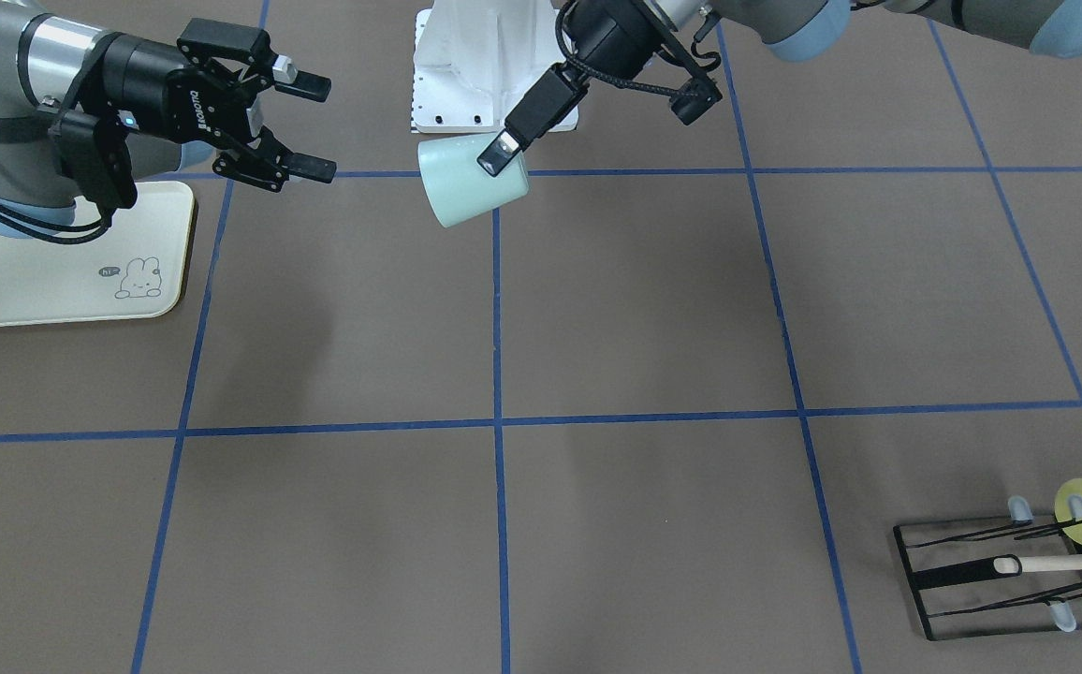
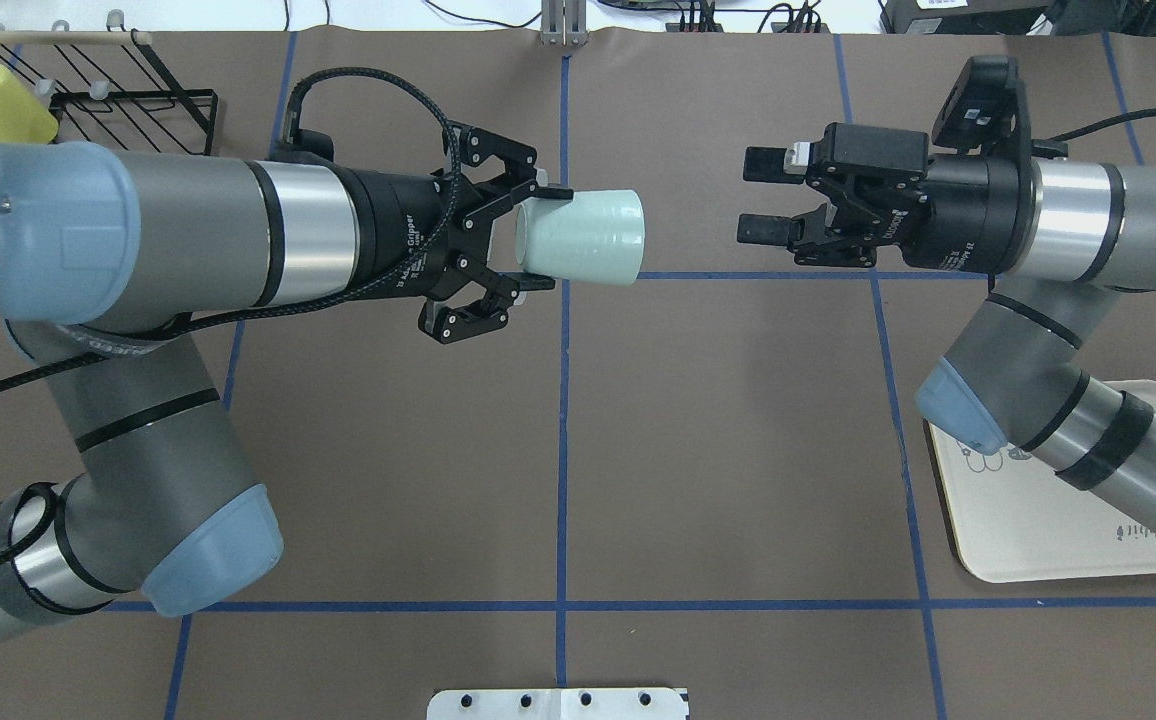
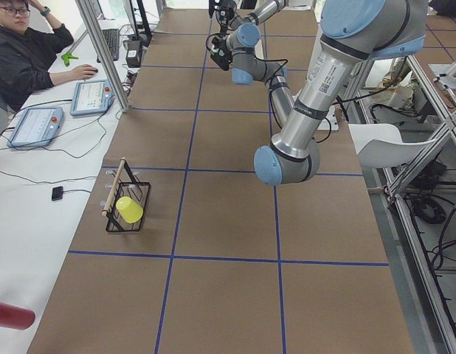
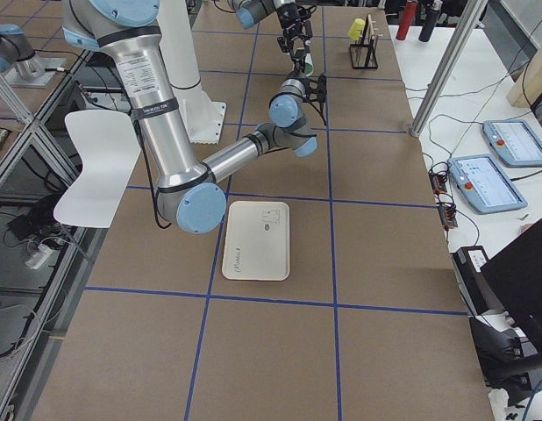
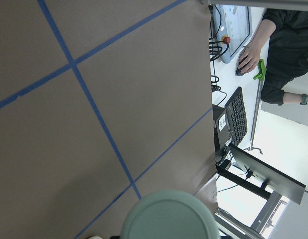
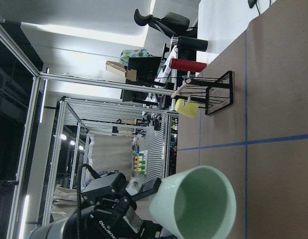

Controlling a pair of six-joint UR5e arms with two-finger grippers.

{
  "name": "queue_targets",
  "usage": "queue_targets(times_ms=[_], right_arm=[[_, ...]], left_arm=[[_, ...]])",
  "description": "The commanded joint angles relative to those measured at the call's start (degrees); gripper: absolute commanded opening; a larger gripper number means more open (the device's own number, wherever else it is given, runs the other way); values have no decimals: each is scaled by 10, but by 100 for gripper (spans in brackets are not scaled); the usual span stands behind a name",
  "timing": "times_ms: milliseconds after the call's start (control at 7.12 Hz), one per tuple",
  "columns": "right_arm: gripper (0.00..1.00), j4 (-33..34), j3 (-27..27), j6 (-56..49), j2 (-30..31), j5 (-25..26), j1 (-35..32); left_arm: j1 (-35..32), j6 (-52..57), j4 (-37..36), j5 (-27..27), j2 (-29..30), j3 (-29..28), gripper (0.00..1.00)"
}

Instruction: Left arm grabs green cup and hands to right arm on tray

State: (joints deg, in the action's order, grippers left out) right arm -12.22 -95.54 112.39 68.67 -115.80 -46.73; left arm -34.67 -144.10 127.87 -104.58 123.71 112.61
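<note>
The left arm point(image 2: 188, 240) reaches in with its gripper sloping down above the table point(image 2: 718, 450). The left gripper point(image 2: 543, 238) pinches the green cup point(image 2: 583, 238) near its base, one finger on each side of the wall. The cup lies on its side in the air, over the blue tape lines point(image 2: 563, 400) near the table's centre, with its closed base toward the gripper's palm and its open mouth toward the right gripper point(image 2: 760, 197).

In the front-facing view only one finger shows across the cup wall; the other is hidden behind the cup. In the left wrist view only the cup's base shows, cut off by the lower edge, and no fingers are in view.

The right arm point(image 2: 1068, 220) holds its gripper level, facing the cup. Its fingers are spread and grip nothing. A clear gap separates the fingertips from the cup's rim.

The tray point(image 2: 1038, 540) lies flat on the table, well apart from the cup. In the overhead view the right arm covers one corner and most of the print.

A yellow-green cup point(image 2: 3, 115) hangs on a black wire rack point(image 2: 138, 100) at the far left corner; the rack is cut off at the edge in the front-facing view
</note>
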Motion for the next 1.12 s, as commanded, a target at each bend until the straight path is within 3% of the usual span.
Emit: queue_targets(times_ms=[0, 421, 983], right_arm=[[100, -1, -12, 0, -6, 13, 1], [100, -25, -14, 2, -6, 15, 8], [100, -45, -16, 6, -10, 23, 13]], left_arm=[[0, -24, 12, -61, -1, 3, 12], [-6, -115, 68, -66, -2, 1, 12], [-8, -138, 106, -63, -5, -5, 12]])
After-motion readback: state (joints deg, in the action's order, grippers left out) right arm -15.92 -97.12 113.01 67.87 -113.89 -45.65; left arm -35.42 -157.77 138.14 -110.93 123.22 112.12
